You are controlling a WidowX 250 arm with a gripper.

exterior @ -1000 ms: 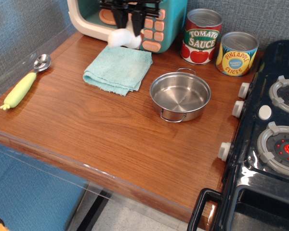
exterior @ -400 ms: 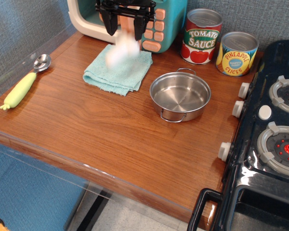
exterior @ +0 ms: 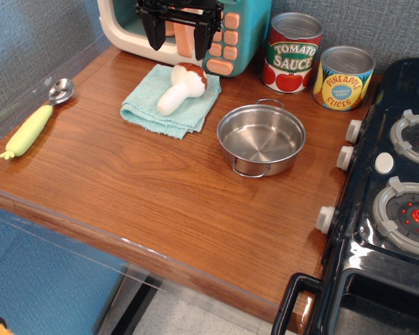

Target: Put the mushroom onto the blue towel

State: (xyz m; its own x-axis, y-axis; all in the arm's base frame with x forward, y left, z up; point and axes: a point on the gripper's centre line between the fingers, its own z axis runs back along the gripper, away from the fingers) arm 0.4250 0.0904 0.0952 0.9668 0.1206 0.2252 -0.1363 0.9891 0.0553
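The mushroom (exterior: 181, 88) lies on its side on the blue towel (exterior: 148, 106), white stem pointing front-left, brown cap toward the back right. The towel lies at the back of the wooden counter. My gripper (exterior: 177, 36) hangs above the towel's far edge, in front of the toy microwave. Its black fingers (exterior: 151, 33) stand apart and hold nothing.
A toy microwave (exterior: 234, 35) stands at the back. A steel pot (exterior: 261, 139) sits right of the towel. Tomato sauce (exterior: 292, 52) and pineapple (exterior: 343, 77) cans stand behind it. A yellow-green-handled spoon (exterior: 33, 123) lies at the left. A toy stove (exterior: 398, 202) fills the right side.
The mushroom has dropped out of the gripper and come to rest on the towel. The gripper has opened.
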